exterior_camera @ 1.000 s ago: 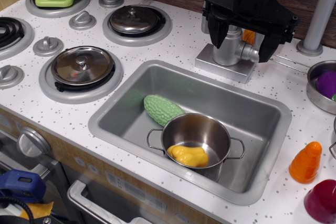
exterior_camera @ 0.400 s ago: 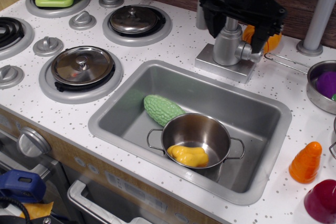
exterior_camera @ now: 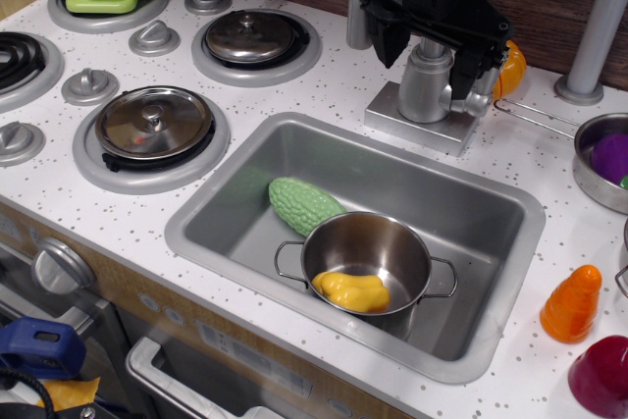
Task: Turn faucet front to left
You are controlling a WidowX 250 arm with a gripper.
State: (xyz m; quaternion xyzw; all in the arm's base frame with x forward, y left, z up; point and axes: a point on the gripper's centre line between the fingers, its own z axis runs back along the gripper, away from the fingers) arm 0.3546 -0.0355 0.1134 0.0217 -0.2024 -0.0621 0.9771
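The silver-grey faucet stands on its square base plate behind the sink. Its curved spout now shows to the left of the column, mostly hidden by my arm. Its stubby lever sticks out to the right. My black gripper hangs over the top of the faucet. Its fingers stand wide apart, one on each side of the column. The jaws look open, not clamped.
The sink holds a green bumpy gourd and a steel pot with a yellow piece inside. An orange toy and a grey pole stand behind. Lidded burners lie left. An orange cone stands right.
My gripper has moved left and slightly back over the faucet. The spout has swung left with it.
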